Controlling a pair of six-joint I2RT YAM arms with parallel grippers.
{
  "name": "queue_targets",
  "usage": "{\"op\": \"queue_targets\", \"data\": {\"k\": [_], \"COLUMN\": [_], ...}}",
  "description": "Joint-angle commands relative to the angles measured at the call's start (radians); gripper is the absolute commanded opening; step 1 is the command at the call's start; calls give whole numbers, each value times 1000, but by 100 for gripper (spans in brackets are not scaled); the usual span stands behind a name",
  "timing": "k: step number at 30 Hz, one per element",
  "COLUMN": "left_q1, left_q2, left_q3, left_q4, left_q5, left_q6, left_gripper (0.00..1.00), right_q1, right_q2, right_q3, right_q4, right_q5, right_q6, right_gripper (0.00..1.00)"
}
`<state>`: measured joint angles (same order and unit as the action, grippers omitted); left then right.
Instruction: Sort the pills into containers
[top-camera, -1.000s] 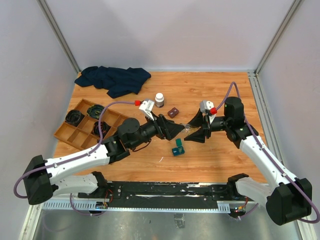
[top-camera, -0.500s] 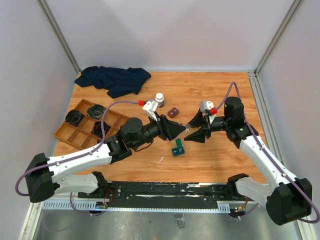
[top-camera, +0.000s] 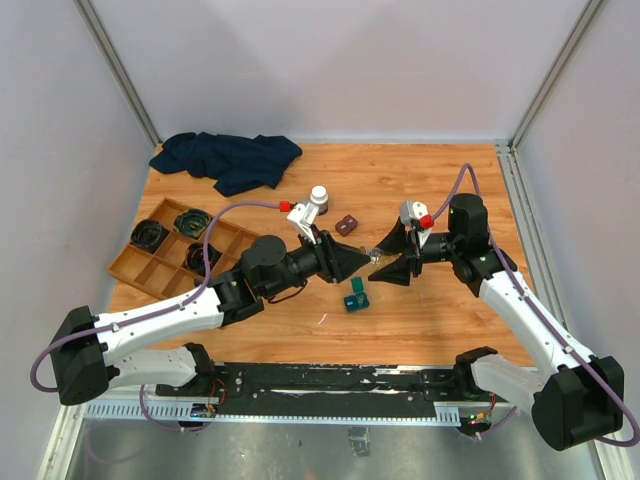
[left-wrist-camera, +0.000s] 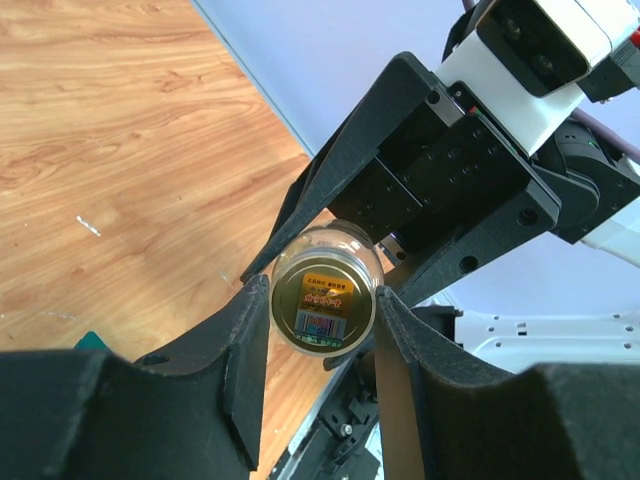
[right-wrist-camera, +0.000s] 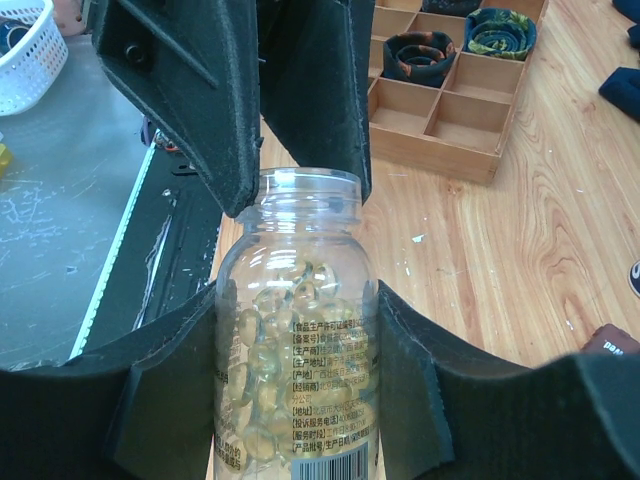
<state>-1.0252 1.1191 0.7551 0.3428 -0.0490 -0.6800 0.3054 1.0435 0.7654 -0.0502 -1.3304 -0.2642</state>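
A clear pill bottle (top-camera: 376, 256) full of pale yellow capsules is held in the air between my two grippers. My right gripper (top-camera: 383, 262) is shut on its body (right-wrist-camera: 295, 380), one pad on each side. My left gripper (top-camera: 367, 260) closes on the bottle's neck end; its fingers (right-wrist-camera: 215, 100) flank the bare threaded mouth. In the left wrist view the bottle's round end (left-wrist-camera: 322, 290) sits between my left gripper (left-wrist-camera: 322, 312) pads, touching both. The small teal case (top-camera: 356, 296) lies open on the table just below the grippers.
A white-capped bottle (top-camera: 319, 199) and a small brown object (top-camera: 346, 225) stand behind the grippers. The wooden compartment tray (top-camera: 170, 262) holds dark rolled items at the left. A dark blue cloth (top-camera: 228, 160) lies at the back left.
My left gripper has edged to the right, closer onto the bottle's neck. The right gripper and bottle have stayed in place.
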Motion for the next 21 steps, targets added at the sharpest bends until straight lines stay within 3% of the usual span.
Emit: {"op": "queue_targets", "data": {"k": [1, 6, 10, 17, 21], "left_q1": [-11, -9, 25, 123, 183], "left_q2": [3, 11, 16, 80, 102], "left_q3": [31, 17, -17, -22, -12], "left_q4": [-6, 46, 113, 109, 109], "left_q5": [21, 94, 267, 650, 720], "left_q6": [21, 141, 314, 630, 744], "left_gripper": [32, 21, 15, 13, 12], "right_q1": [-11, -11, -11, -10, -12], "right_q2": [-8, -9, -11, -14, -14], "right_q3": [28, 28, 28, 28, 29], "right_q4": [21, 21, 21, 20, 21], "right_q5": [-10, -11, -12, -13, -12], "right_q6": [-3, -2, -1, -1, -1], "right_gripper": [1, 1, 1, 1, 1]}}
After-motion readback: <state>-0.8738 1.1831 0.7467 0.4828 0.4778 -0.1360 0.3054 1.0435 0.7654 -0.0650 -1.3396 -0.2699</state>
